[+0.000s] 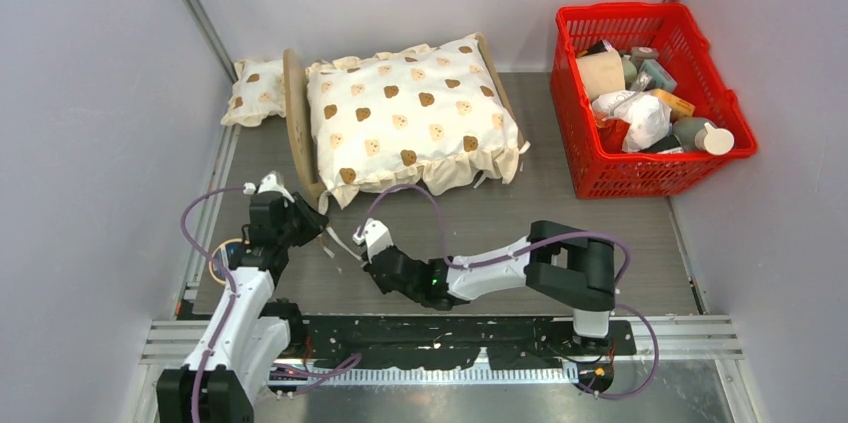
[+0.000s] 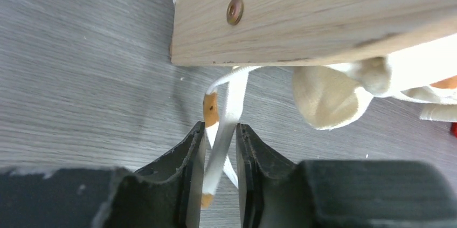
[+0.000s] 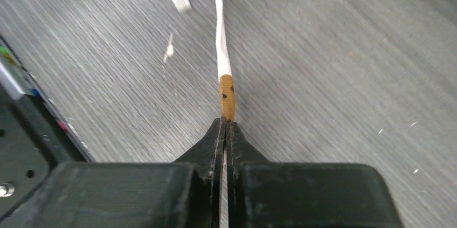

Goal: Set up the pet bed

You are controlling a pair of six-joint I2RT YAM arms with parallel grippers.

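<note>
- Grey wood-grain table between white walls, with a red basket at the far right.
- Pet bed stands at the back, slightly left of centre, under a bear-print cushion.
- Left gripper: jaws apart, white ties loose between them, near the bed's wooden end.
- Right gripper: pinched shut on a tan-tipped tie.

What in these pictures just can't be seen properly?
- Top view: the cushion hides the base of the pet bed.
- Top view: the red basket holds things too small to identify.
- Right wrist view: the ribbon end vanishes inside the shut right hand.
- Left wrist view: the bed's wood hides where the ribbons by the left hand attach.
</note>
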